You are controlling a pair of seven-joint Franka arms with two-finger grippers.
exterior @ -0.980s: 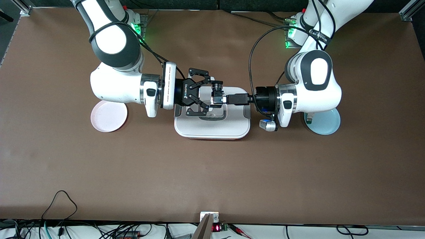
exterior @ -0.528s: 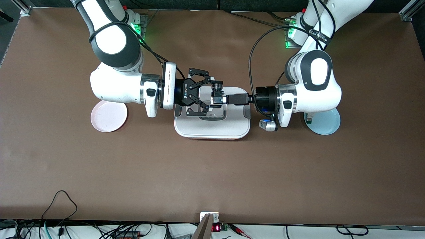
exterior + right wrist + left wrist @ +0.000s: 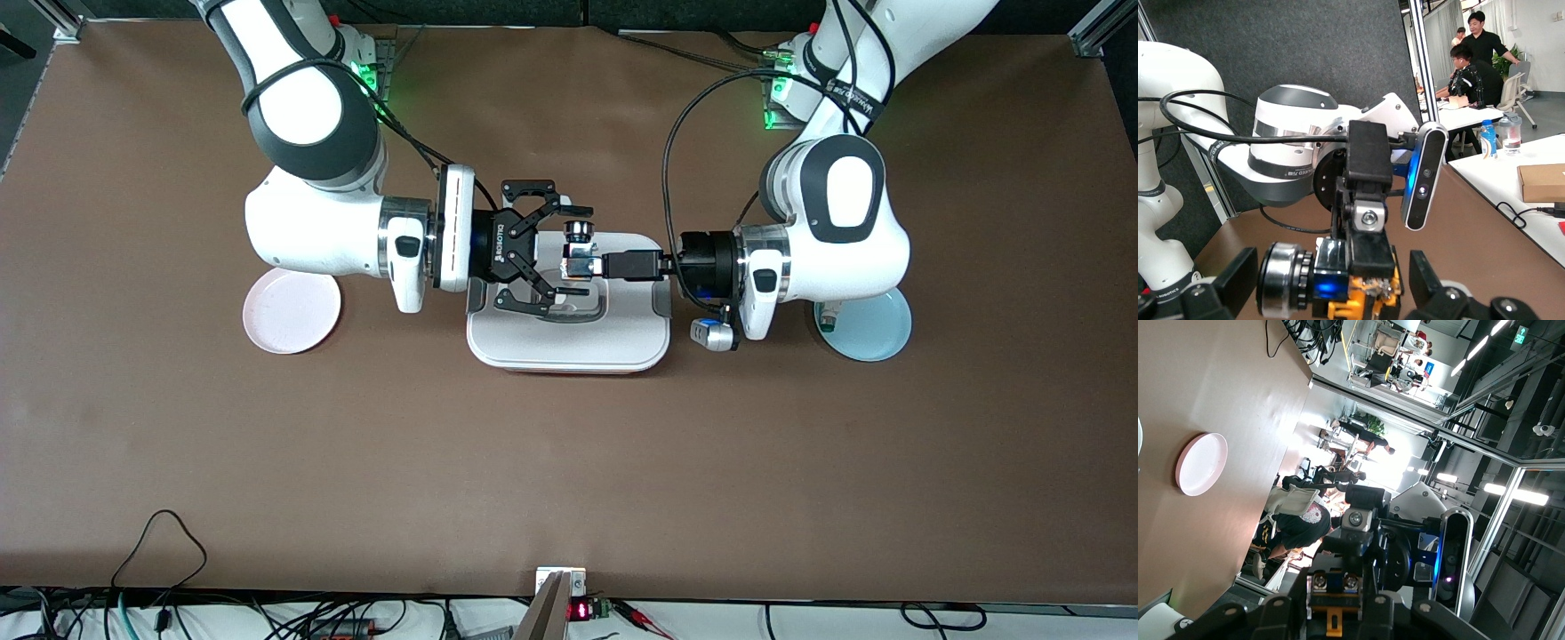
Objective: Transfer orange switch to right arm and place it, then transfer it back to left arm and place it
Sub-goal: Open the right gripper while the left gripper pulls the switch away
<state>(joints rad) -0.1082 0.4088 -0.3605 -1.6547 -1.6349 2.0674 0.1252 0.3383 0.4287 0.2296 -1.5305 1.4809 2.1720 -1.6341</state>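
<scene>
The orange switch (image 3: 580,252), a small black body with a silver ring end and orange parts, hangs in the air over the box (image 3: 569,342). My left gripper (image 3: 594,264) is shut on it. In the left wrist view the switch (image 3: 1333,590) sits between that gripper's fingers (image 3: 1335,608). My right gripper (image 3: 571,252) is open, one finger on each side of the switch, not touching it. In the right wrist view the switch (image 3: 1338,283) lies between the spread fingers of the right gripper (image 3: 1331,280).
The white box with grey latches sits mid-table under both grippers. A pink plate (image 3: 292,311) lies toward the right arm's end and shows in the left wrist view (image 3: 1201,463). A light-blue plate (image 3: 876,329) with a small white switch (image 3: 827,318) lies under the left arm.
Both arms have shifted slightly together, carrying the switch a little toward the right arm in the front view. The left gripper keeps its hold; the right gripper has opened wider around the switch.
</scene>
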